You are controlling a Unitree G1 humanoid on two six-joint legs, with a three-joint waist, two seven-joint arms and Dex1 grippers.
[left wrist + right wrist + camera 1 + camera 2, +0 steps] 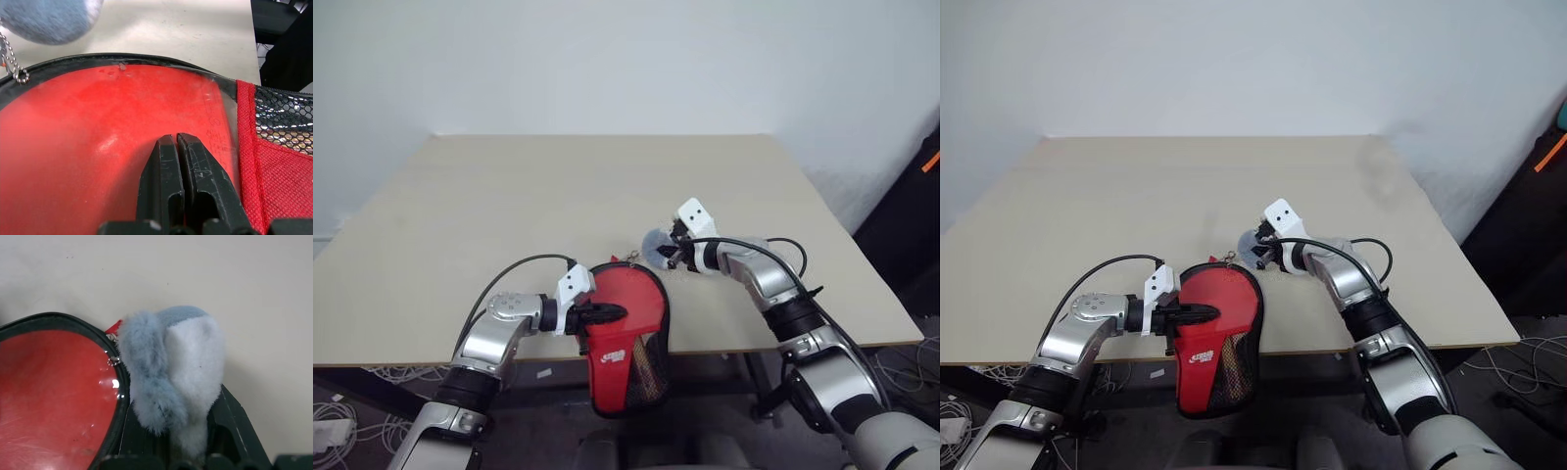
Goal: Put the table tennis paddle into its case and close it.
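Closing is in hand: the case (625,328), overhanging the worktop's (607,186) near edge, is pinned by the left tool (615,313), fingers together; the right tool (674,253) is clamped on the fluffy grey-blue zip tag (656,245), which must next be drawn around the rim.

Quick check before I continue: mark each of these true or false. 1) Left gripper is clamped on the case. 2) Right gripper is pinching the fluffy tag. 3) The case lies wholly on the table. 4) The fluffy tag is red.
1) True: the left gripper is shut on the case.
2) True: the right gripper has closed on the fluffy tag.
3) False: the case's lower part hangs over the near edge of the table.
4) False: the tag is grey-blue and white.
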